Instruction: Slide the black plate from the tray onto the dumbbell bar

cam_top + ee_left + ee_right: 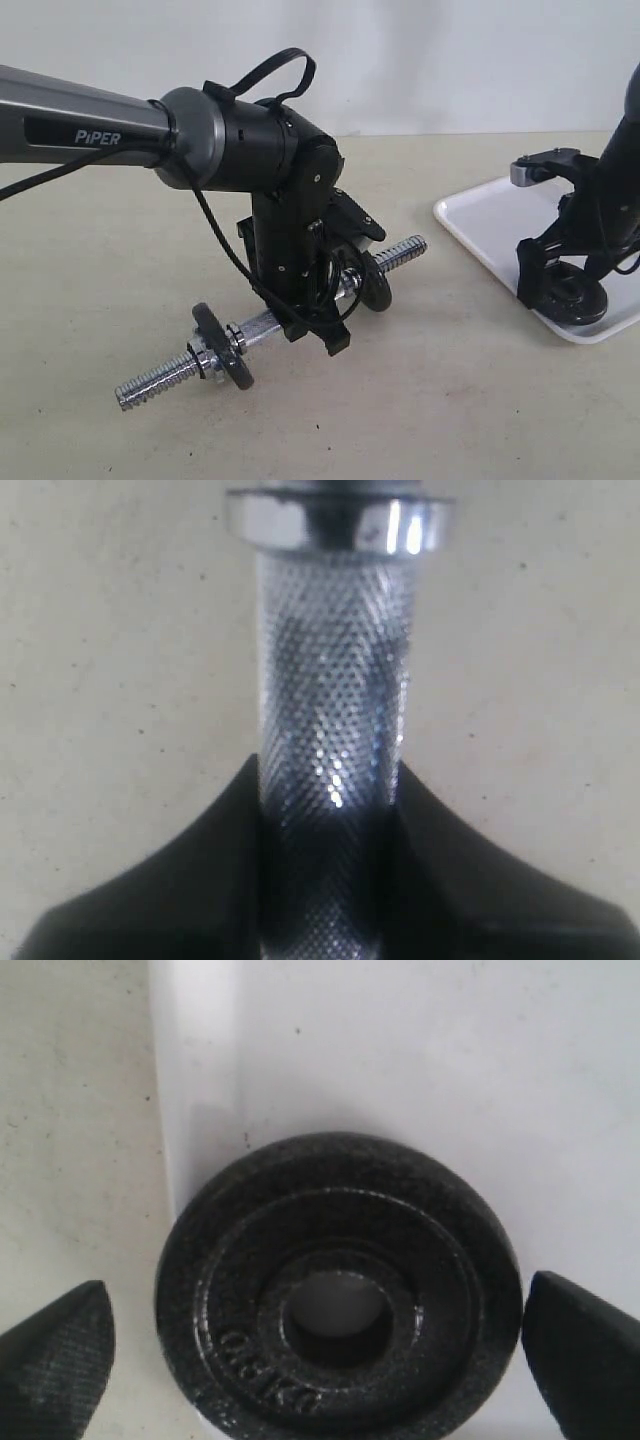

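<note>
The dumbbell bar (400,253) runs slantwise over the table, with one black disc (222,345) near its left end and another (377,283) near its right. My left gripper (318,325) comes down on the bar's middle and is shut on the knurled grip (330,710), just short of a silver collar nut (340,525). The black plate (340,1290) lies flat at the near edge of the white tray (400,1060). My right gripper (320,1360) hangs over it, open, with one fingertip (55,1360) on each side of the plate and not touching it.
The tray (480,215) sits at the right of the beige table, and the black plate (575,300) lies in its front corner under the right gripper (565,285). The left arm's long grey link (90,125) reaches in from the left. A white wall stands behind.
</note>
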You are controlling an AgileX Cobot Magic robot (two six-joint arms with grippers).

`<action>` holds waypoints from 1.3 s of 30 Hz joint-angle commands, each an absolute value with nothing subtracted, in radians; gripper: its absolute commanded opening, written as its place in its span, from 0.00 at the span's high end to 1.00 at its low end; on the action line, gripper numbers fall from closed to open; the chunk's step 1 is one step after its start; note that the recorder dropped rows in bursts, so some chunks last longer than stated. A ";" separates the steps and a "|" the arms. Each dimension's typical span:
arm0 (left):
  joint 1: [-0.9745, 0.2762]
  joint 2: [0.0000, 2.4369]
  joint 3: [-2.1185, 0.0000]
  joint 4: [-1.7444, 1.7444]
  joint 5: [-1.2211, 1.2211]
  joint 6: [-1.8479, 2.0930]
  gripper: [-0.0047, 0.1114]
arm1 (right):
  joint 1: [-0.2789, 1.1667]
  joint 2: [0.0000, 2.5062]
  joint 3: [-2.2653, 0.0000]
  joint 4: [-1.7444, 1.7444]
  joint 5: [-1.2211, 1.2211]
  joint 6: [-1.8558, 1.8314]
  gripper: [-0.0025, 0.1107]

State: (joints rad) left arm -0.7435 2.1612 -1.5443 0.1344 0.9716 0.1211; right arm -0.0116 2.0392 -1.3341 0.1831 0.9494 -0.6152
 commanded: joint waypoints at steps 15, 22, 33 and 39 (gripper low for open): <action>-0.745 2.107 -1.559 0.148 0.965 0.126 0.92 | -0.011 2.069 -1.339 0.171 0.938 -0.615 0.05; -0.745 2.107 -1.559 0.150 0.965 0.126 0.92 | -0.011 2.069 -1.339 0.171 0.938 -0.615 0.05; -0.745 2.107 -1.559 0.150 0.965 0.126 0.92 | -0.011 2.069 -1.339 0.147 0.938 -0.616 0.05; -0.745 2.107 -1.559 0.150 0.965 0.126 0.92 | -0.011 2.069 -1.339 0.147 0.938 -0.616 0.05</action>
